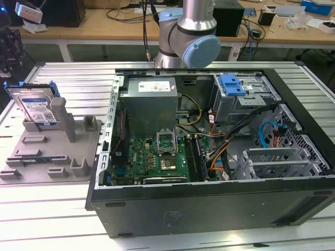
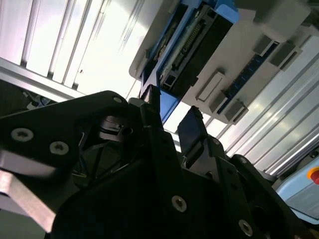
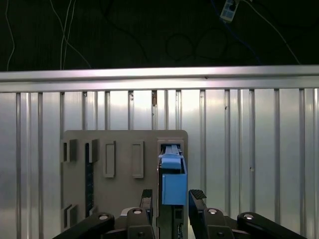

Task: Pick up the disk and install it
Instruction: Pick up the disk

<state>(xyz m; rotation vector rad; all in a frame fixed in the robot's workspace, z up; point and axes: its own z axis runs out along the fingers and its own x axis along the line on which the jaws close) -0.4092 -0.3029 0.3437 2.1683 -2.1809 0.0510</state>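
The disk (image 1: 36,107) is a silver hard drive with a white-and-blue label and a blue frame. It stands on edge in a slot of the grey holder (image 1: 52,151) at the exterior view's left, with nothing touching it. In the first wrist view its blue top edge (image 3: 173,184) lies between the two black fingers of my gripper (image 3: 172,196), which is open. The second wrist view has the disk (image 2: 194,45) beyond the fingertips (image 2: 149,104), with a gap between them and it. The arm's base and shoulder are at the back, behind the computer.
An open computer case (image 1: 209,209) lies in the middle of the ribbed metal table (image 1: 63,73), its motherboard and cables exposed. A drive cage with a bright-blue latch (image 1: 233,83) sits in its far right corner. Benches with cables stand behind.
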